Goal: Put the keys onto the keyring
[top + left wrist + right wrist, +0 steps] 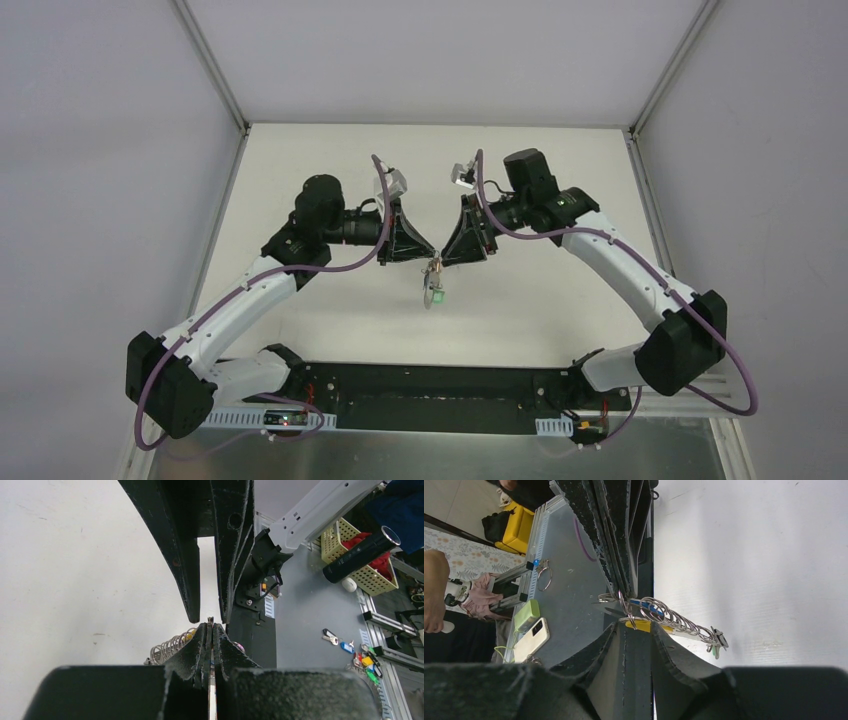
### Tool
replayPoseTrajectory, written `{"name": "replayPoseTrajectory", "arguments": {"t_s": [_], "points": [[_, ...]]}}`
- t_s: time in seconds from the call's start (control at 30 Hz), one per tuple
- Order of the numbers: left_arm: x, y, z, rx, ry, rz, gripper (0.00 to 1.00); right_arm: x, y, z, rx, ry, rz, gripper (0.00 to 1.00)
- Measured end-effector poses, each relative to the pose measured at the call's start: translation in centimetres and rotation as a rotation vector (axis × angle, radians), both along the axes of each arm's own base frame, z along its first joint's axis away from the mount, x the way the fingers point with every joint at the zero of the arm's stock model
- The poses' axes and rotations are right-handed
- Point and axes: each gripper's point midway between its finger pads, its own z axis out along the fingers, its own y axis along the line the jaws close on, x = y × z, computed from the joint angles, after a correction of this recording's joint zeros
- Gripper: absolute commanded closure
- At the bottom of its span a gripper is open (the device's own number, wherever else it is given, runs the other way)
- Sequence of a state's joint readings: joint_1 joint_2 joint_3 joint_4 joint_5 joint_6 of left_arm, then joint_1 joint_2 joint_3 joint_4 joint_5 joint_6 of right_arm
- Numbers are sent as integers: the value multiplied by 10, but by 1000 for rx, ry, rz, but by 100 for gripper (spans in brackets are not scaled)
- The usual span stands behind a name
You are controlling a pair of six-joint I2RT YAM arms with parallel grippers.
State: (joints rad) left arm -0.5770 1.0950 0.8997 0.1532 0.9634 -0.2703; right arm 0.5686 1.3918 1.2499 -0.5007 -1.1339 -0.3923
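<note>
— Where is the keyring?
— The keyring (666, 615) is up in the air over the white table (560, 310), right where the tips of the two arms meet; from the right wrist it reads as a run of silver wire loops.
— And the keys?
— A blue key (646, 604) lies against the loops near the tips; a yellow key head (641, 625) sits just beside it; a green key (715, 651) hangs at the far end of the loops, and from above it is the lowest part of the bunch.
— The left gripper?
— The left gripper (211, 626) has its fingers pressed together with a thin silver strip caught between them; in the right wrist view its tips meet on a loop of the keyring.
— The right gripper?
— The right gripper (209, 618) faces it tip to tip; its fingers (186, 570) stand a little apart, with a narrow gap showing table between them; the yellow key head is at their very ends, but I cannot tell whether they pinch it.
— Anything else?
— Off the table, a loose bunch of coloured keys (367, 660) on a grey metal surface; a yellow basket (372, 577) beyond it.
</note>
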Motion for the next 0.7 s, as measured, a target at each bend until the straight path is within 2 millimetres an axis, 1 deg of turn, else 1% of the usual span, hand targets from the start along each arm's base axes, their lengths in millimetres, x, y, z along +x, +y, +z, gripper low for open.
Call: {"name": "replayPoseTrajectory", "arguments": {"t_s": [0.2, 0.37, 0.47, 0.53, 0.7], "points": [[0, -1, 2, -9, 1, 1, 100, -2, 3, -3, -3, 15, 14, 83], [0, -1, 0, -9, 6, 2, 100, -2, 4, -6, -8, 26, 18, 94], [1, -1, -2, -8, 7, 4, 100, -2, 4, -6, -7, 26, 20, 98], [1, -1, -1, -9, 6, 6, 100, -2, 4, -6, -6, 27, 21, 100], [2, -2, 0, -25, 3, 7, 100, -4, 5, -5, 0, 31, 30, 100]]}}
